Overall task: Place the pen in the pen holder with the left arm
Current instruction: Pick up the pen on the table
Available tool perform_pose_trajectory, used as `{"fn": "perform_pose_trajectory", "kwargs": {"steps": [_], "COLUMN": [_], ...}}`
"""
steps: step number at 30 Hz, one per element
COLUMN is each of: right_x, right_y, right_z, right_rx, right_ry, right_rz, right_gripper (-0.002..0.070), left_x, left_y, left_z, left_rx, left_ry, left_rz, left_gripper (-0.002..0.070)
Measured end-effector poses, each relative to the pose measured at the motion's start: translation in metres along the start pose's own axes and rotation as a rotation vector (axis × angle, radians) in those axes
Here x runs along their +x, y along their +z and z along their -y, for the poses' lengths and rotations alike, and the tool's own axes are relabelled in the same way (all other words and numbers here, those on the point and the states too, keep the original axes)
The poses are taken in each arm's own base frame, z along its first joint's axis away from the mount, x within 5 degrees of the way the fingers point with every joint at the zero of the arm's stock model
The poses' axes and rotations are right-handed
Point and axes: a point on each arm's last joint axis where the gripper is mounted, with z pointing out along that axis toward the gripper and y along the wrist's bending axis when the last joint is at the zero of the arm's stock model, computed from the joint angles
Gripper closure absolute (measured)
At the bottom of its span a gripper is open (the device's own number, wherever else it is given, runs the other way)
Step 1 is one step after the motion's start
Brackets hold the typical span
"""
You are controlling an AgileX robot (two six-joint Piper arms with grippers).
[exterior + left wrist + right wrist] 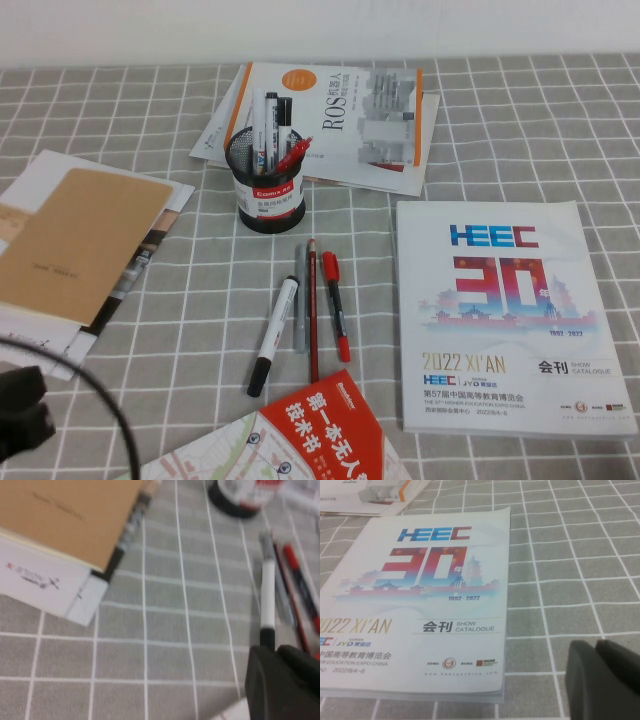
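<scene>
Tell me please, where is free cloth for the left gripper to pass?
Free: between the brown notebook and the pen. Crowded: the pens below the holder. Left gripper is near the pen's end; right gripper beside the catalogue.

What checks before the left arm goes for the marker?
1. Marker reachable: ok, it lies flat on the cloth, nothing on top of it.
2. Room to grasp: not ok, a grey pen lies close alongside.
3. Pen holder upright: ok, though several pens already stand in it.
4. Left gripper position: ok, low by the marker's black end, not touching it.
5. Left fingers state: cannot tell.
6. Right gripper clear: ok, parked beside the catalogue, away from the pens.
</scene>
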Motion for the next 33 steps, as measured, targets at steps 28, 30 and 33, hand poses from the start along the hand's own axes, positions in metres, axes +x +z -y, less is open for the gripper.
{"fn": "perform_pose_trajectory", "kwargs": {"steps": [28,30,33], "right_x": [0.000,0.000,0.000], "right_y": [0.000,0.000,0.000], "right_z": [0.000,0.000,0.000], "right_rx": [0.000,0.000,0.000], "right_ry": [0.000,0.000,0.000], "right_rz": [0.000,0.000,0.000], "right_gripper": [0.0688,0.0688,0.0688], "left_x": [-0.073,-0.071,-0.071], "left_y": [0.186,0.199,0.212], "left_z": [0.097,0.102,0.102], "left_rx": [0.120,0.118,0.107], "left_ry": [0.445,0.459,0.468], "left_rz": [-0.728,-0.764,-0.797], "left_gripper": [0.0678,0.0678,0.0678]}}
